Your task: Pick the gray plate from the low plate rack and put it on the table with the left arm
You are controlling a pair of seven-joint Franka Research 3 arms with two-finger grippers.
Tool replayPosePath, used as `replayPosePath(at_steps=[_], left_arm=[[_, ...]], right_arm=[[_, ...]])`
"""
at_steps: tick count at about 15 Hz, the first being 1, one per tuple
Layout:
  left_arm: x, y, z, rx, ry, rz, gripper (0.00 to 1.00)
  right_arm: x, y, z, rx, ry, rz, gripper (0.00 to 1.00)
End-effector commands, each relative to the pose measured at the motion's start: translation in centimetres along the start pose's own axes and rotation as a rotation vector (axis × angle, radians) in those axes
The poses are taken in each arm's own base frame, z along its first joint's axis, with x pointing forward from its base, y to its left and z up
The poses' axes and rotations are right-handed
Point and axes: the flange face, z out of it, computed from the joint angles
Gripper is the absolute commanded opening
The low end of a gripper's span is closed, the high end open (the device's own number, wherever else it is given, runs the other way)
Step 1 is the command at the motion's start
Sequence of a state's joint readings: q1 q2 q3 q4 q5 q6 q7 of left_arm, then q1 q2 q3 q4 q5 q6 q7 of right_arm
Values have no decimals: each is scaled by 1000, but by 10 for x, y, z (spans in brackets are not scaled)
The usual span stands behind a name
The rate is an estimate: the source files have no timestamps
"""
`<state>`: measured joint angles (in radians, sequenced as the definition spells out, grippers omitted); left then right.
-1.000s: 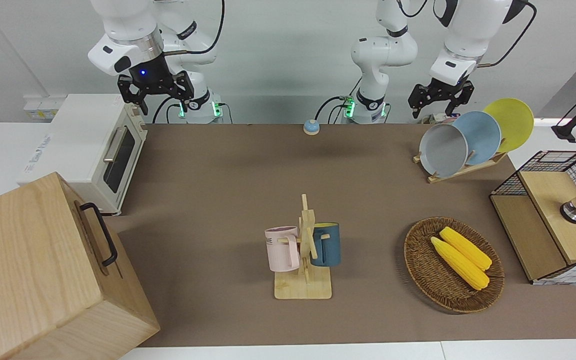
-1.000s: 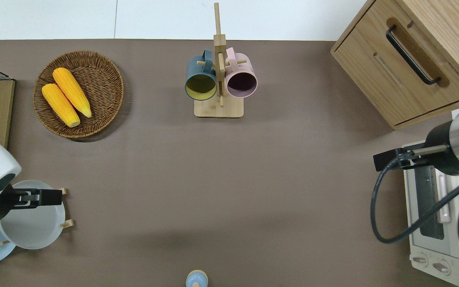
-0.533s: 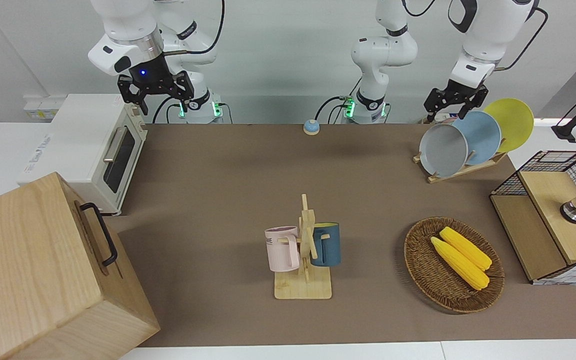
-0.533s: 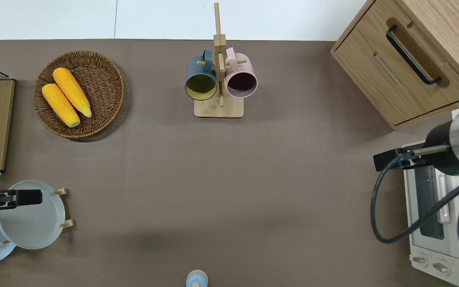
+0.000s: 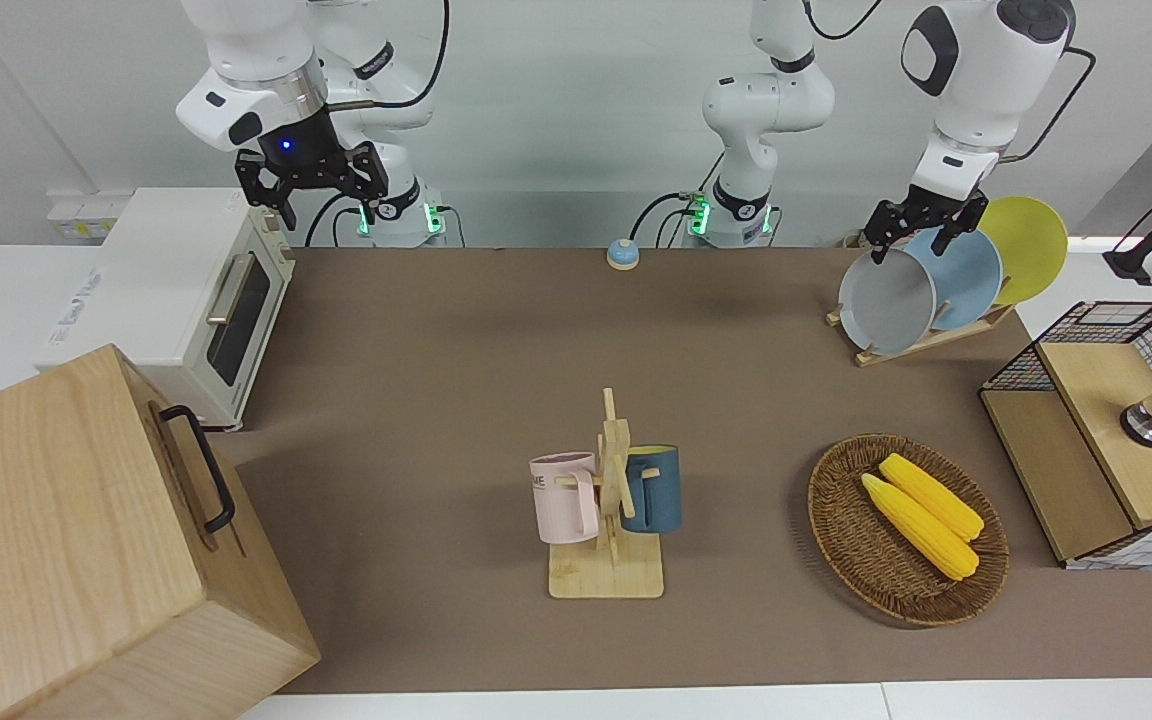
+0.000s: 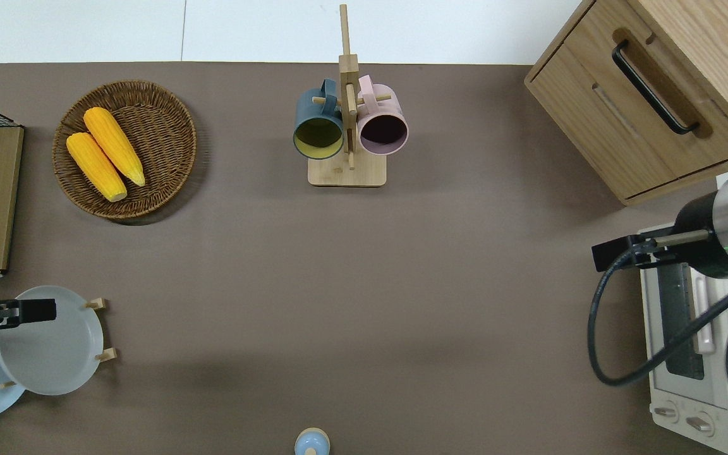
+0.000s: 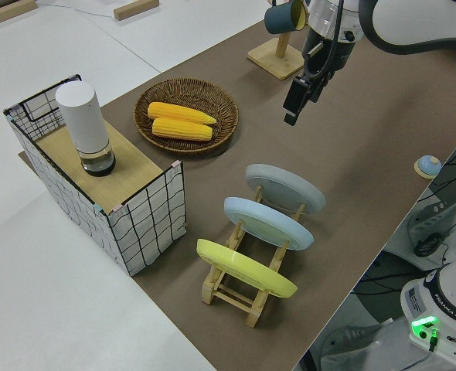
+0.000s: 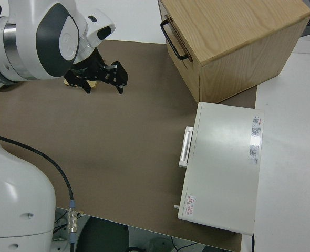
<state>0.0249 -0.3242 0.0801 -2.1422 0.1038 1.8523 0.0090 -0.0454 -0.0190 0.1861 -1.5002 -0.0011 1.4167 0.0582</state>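
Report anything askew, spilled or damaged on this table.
Nothing stands out. The gray plate, blue plate and yellow plate lean evenly in the low plate rack; both corn cobs lie inside the wicker basket.

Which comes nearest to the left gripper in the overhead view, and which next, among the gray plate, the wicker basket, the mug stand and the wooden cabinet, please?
From the left gripper:
1. Gray plate, directly under it, in the low plate rack.
2. Wicker basket, farther from the robots.
3. Mug stand, mid-table.
4. Wooden cabinet, at the right arm's end.
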Motion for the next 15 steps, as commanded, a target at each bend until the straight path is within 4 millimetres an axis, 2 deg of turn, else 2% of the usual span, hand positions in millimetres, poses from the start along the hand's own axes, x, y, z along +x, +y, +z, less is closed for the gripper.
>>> replayPosePath(at_steps=[1,10,15], left_arm=[[-10,-12,17,37,20,23,995],[-16,-40,52,40,54,19,995],[-20,-44,70,51,69,19,995]], right_arm=[[-2,1,-3,10,-5,1,987],[-2,1,-3,10,-5,1,987],[-2,1,-3,10,-5,1,987]])
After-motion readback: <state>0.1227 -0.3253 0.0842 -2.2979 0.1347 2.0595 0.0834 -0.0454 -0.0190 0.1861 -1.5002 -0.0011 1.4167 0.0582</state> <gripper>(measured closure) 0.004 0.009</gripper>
